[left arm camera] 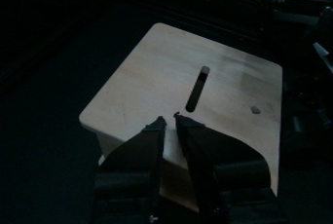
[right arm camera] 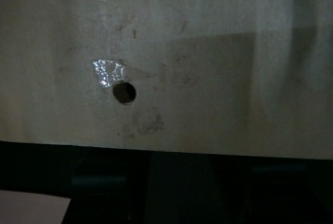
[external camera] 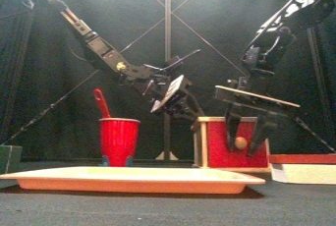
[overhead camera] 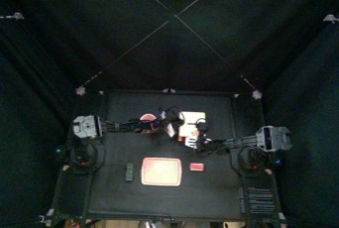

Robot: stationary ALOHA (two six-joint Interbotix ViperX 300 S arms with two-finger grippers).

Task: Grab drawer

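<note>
I see the R gripper (external camera: 250, 124) straddling the drawer (external camera: 226, 141) (jaws spread, grip unclear); L gripper (left arm camera: 173, 123) grips the edge of the pale wooden top.

The drawer (external camera: 231, 143) had a pale, smooth, matt top like painted wood, with a small glossy smear (right arm camera: 107, 69) beside a dark hole (right arm camera: 125, 93). The red cup (external camera: 120, 141) looked like shiny plastic; the near tray (external camera: 132, 179) seemed matt, possibly plastic.
</note>
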